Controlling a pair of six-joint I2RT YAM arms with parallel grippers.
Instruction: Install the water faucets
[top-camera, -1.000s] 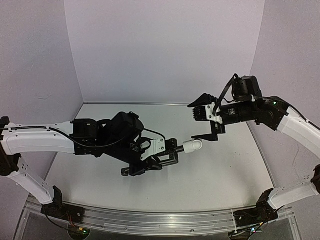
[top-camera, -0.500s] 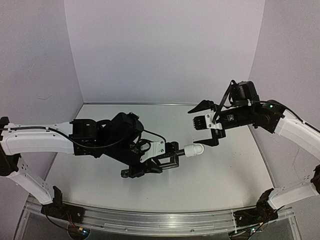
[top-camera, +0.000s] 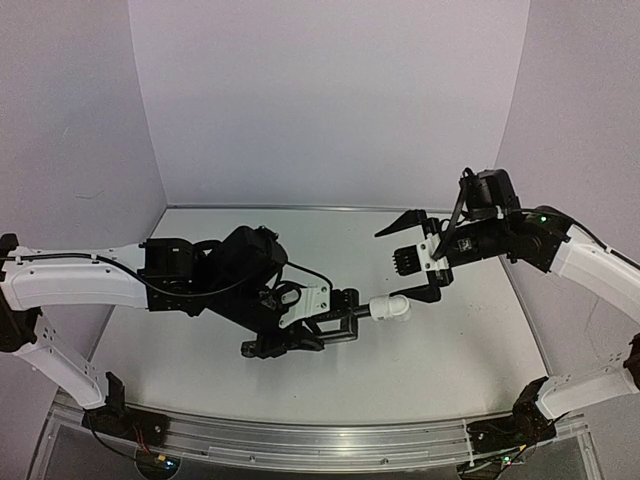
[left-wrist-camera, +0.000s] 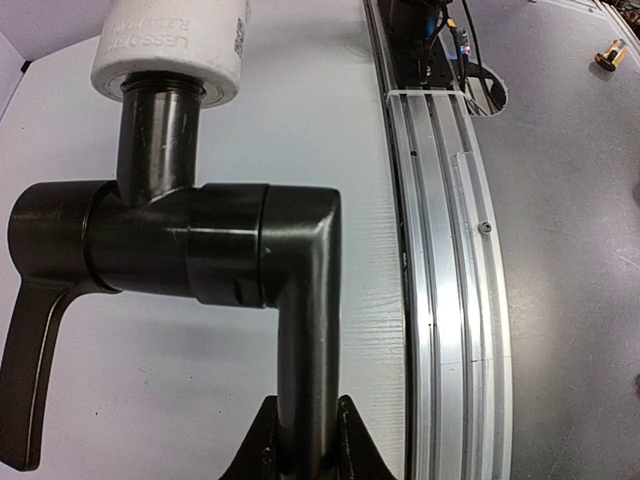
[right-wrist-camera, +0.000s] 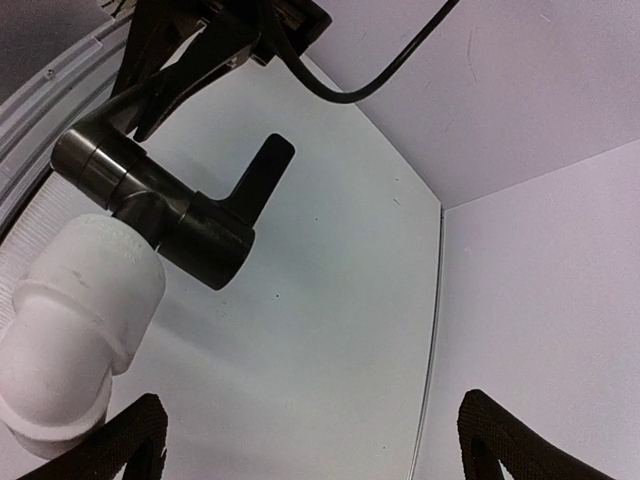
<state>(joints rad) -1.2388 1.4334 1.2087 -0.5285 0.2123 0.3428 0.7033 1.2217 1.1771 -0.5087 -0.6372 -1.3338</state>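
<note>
Rail: an aluminium rail (top-camera: 320, 438) is seen along the near edge of the tabletop (top-camera: 200, 375), at 6 o'clock in the top view.
Left fingers: the left fingers (left-wrist-camera: 258, 455) are clamped together on the long leg of the black faucet (left-wrist-camera: 230, 245), which is held above the tabletop near its middle.
Task's thing: the white fitting (top-camera: 390, 308) is carried on the faucet's short stub, at 3 o'clock from the left grip.
Right fingers: the right fingers (right-wrist-camera: 135, 440) are spread wide apart and nothing is held; they are placed at about 1 o'clock from the fitting, just beside it.
Step in hand: the fitting is judged about to be gripped.
How done well: the spread fingers should be centred either side of the white body before being closed, while the faucet is kept steady so the joint is not cocked.
</note>
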